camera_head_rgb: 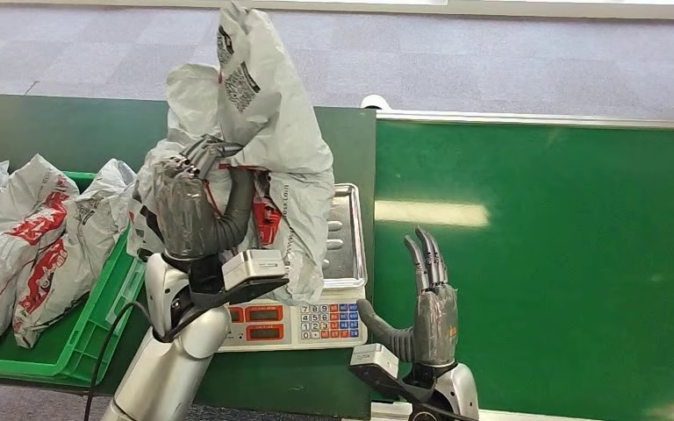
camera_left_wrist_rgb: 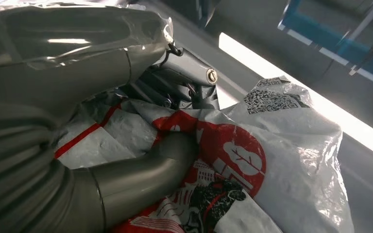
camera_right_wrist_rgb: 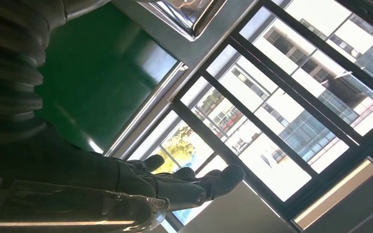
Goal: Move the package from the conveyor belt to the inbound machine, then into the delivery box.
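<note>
At far left I see a green plastic crate [camera_head_rgb: 70,351] with grey bagged parcels [camera_head_rgb: 26,246] against its rim. My left hand [camera_head_rgb: 195,206] grips the crumpled grey plastic package with red print [camera_head_rgb: 268,132], lifted above the steel-trayed weighing scale [camera_head_rgb: 348,237]. My left wrist camera shows its QR label [camera_left_wrist_rgb: 274,99]. My right hand [camera_head_rgb: 430,303] is upright, fingers straight, holding nothing, beside the bare green conveyor belt [camera_head_rgb: 544,263].
</note>
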{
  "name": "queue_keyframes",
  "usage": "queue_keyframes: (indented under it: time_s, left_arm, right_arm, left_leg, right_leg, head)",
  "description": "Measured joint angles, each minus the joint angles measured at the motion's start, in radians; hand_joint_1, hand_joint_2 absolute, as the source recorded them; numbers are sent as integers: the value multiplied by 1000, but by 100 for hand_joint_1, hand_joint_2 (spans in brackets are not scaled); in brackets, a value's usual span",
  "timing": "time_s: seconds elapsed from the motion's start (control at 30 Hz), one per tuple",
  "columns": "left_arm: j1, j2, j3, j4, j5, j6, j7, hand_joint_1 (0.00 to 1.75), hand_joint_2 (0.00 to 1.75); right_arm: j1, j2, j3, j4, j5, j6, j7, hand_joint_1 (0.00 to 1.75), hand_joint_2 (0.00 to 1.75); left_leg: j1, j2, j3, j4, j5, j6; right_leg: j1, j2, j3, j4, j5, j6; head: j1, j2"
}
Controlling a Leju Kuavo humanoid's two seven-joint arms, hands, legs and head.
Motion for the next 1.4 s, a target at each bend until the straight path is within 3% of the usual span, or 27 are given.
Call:
queue_keyframes:
  time_s: [0.17, 0.27, 0.3, 0.37, 0.5, 0.77, 0.97, 1.13, 1.2, 1.27, 1.33, 1.4]
  left_arm:
    - [1, 1, 20, -27, -14, 0, -11, 175, 175]
    - [-22, 5, 182, -66, -105, 0, -33, 173, 175]
    - [-33, 11, 254, -73, -146, 0, -23, 173, 175]
    - [-50, 33, 321, -44, -191, -2, 48, 174, 175]
    - [-101, 118, 401, 105, -270, -19, 185, 175, 175]
    - [-260, 327, 476, 563, -526, -47, 477, 172, 175]
    - [-368, 455, 499, 857, -564, -176, 643, 174, 175]
    - [-416, 536, 485, 1002, -564, -216, 740, 170, 175]
    - [-428, 560, 480, 1040, -563, -223, 764, 150, 175]
    - [-437, 578, 480, 1069, -557, -227, 772, 66, 175]
    - [-442, 588, 484, 1089, -541, -218, 765, 0, 175]
    - [-440, 589, 493, 1098, -515, -188, 735, 0, 175]
  right_arm:
    - [0, 0, -1, 4, 0, 0, 0, 0, 175]
    - [12, 4, -4, 4, 1, 4, 4, 0, 175]
    - [17, 5, -5, 5, 2, 5, 5, 0, 175]
    - [21, 7, -6, 5, 6, 5, 6, 0, 175]
    - [24, 8, -8, 6, 7, 7, 9, 0, 175]
    - [20, 8, -12, 8, -4, 32, 19, 0, 175]
    - [14, 2, -13, 16, -15, 35, 26, 0, 175]
    - [5, 0, -12, 29, -19, 30, 29, 0, 175]
    - [4, 0, -11, 36, -19, 23, 32, 0, 175]
    - [5, 0, -11, 42, -22, 16, 34, 0, 175]
    - [5, 0, -9, 46, -24, 8, 34, 0, 175]
    - [6, 0, -7, 48, -26, 2, 34, 0, 175]
  left_leg:
    - [0, 0, 0, 0, 0, 0]
    - [0, 0, 1, 0, 0, 0]
    - [0, 0, 1, 0, 0, 0]
    - [0, 0, 1, 0, 0, 0]
    - [1, 1, 2, 0, 1, 0]
    - [1, 5, 2, 0, 1, -1]
    - [1, 6, 1, 0, 1, -1]
    - [1, 6, 1, 0, 1, -1]
    - [1, 6, 1, 0, 1, -1]
    - [1, 5, 1, 0, 1, -1]
    - [1, 5, 1, 0, 1, -1]
    - [1, 5, 1, 0, 1, -1]
  right_leg:
    - [0, 0, 0, 0, 0, 0]
    - [0, 0, 0, 0, 0, 0]
    - [0, 0, 0, 0, 0, 0]
    - [0, 0, 0, 0, 0, 0]
    - [0, 0, 0, 0, 0, 0]
    - [0, 4, 0, 1, 1, -1]
    - [1, 5, -2, 1, 1, -1]
    - [1, 5, -2, 1, 1, -1]
    - [1, 5, -2, 1, 1, -1]
    - [1, 5, -2, 1, 1, -1]
    - [1, 5, -1, 1, 1, -1]
    - [1, 5, -2, 1, 1, -1]
  head:
    - [0, 0]
    - [0, 0]
    - [0, 0]
    - [0, 0]
    - [0, 0]
    - [0, 0]
    - [0, 0]
    - [1, 0]
    - [1, 0]
    - [0, 0]
    - [0, 0]
    - [1, 0]
